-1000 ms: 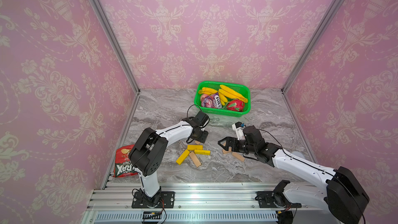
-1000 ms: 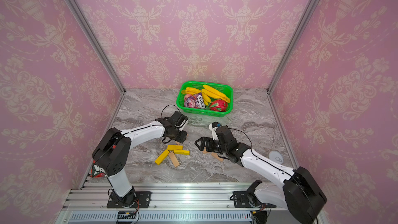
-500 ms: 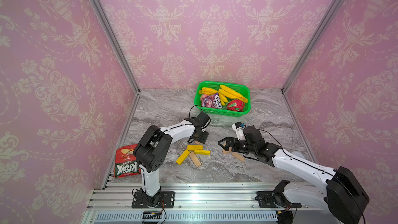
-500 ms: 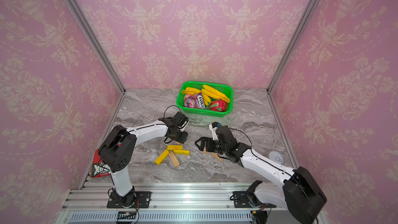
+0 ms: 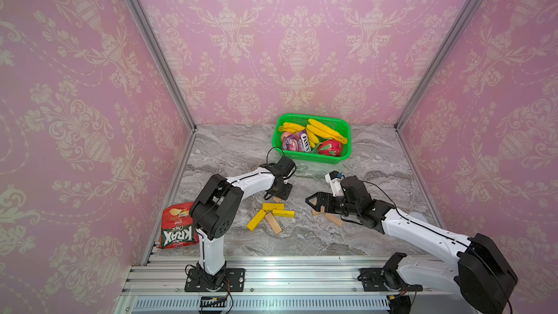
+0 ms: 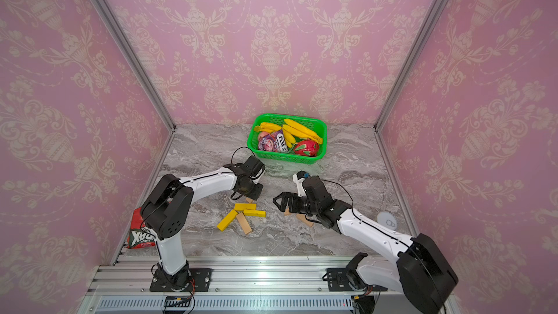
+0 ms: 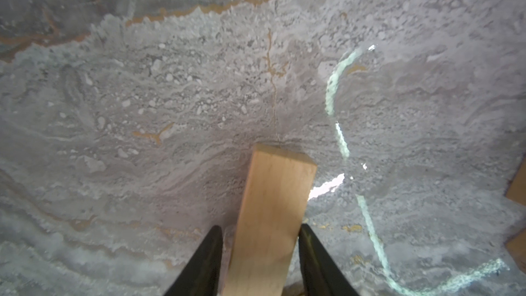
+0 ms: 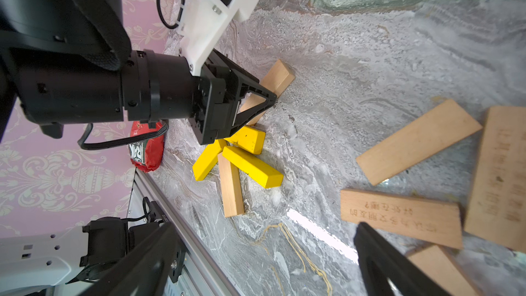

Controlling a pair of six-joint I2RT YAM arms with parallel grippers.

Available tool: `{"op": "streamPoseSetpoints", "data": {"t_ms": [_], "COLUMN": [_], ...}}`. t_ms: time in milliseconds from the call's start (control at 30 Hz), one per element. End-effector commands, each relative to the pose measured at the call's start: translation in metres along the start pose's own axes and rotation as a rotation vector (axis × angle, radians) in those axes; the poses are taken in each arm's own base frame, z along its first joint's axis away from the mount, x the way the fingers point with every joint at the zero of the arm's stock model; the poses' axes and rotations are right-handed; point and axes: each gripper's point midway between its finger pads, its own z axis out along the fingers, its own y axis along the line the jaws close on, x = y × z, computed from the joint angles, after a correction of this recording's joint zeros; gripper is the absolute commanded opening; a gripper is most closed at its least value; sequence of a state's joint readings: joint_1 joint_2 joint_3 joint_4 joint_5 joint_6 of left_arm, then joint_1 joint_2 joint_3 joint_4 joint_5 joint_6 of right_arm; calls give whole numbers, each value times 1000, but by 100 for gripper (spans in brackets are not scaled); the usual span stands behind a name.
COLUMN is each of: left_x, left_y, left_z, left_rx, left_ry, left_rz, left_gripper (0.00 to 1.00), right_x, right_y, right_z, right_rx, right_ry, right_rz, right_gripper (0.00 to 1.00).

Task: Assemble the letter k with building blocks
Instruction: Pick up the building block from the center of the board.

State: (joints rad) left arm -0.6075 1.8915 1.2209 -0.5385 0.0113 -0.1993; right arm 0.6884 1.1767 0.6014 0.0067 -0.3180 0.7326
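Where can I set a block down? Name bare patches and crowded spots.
Bare marble: the back-left corner between the wall and the green basket; the stretch right of the basket; the front strip between the yellow blocks and the rail. Crowded: the middle, where the left claw straddles a wood block and the open right claw hangs over loose wood blocks.

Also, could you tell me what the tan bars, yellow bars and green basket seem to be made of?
Tan bars: bare wood, grain and engraved characters visible. Yellow bars: likely wood under opaque, slightly glossy paint. Green basket: glossy moulded plastic, perforated walls.
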Motion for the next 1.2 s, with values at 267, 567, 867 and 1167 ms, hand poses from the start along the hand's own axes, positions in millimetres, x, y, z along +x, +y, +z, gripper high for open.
{"op": "streamPoseSetpoints", "data": {"t_ms": [267,567,867,1167], "left_x": [7,2,-6,-1], "left_y": [4,11,25,68], "left_z": [4,-7,-23,-41], "left_rx": [-46,-84,-114,-92], "left_ry": [42,11,-29,-74], "left_rz": [29,26,-23,-194], "left_gripper": [34,19,15,8], "right_x": [0,-2,-9,-19], "right_y": [7,16,36,46], "right_z": [0,2,16,32], "right_rx": [-8,-32,-58,-64], "right_ry": [20,35,62,51], "right_rz": [-34,-48,-76,-67], "right_gripper": [100,100,100,100]}}
